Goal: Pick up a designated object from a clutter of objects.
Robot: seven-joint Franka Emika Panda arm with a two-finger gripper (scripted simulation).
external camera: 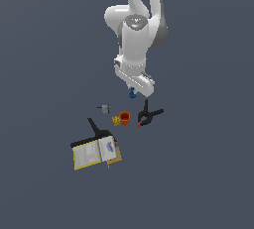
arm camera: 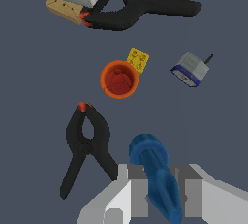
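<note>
my white and grey gripper (arm camera: 160, 194) showing against dark slate ground, blue object (arm camera: 155, 174) glowing plain blue, orange cup (arm camera: 118, 79) showing red inside, black clamp (arm camera: 87, 145) wearing red tips, tiny yellow piece (arm camera: 138, 61) showing dots, grey piece (arm camera: 190, 69) carrying blue edging

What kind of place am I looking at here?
Probably a computer-simulated test scene, not a real room: a flat, featureless grey floor, a white robot arm whose claw grips a blue object, and scattered clutter like an orange cup.
</note>
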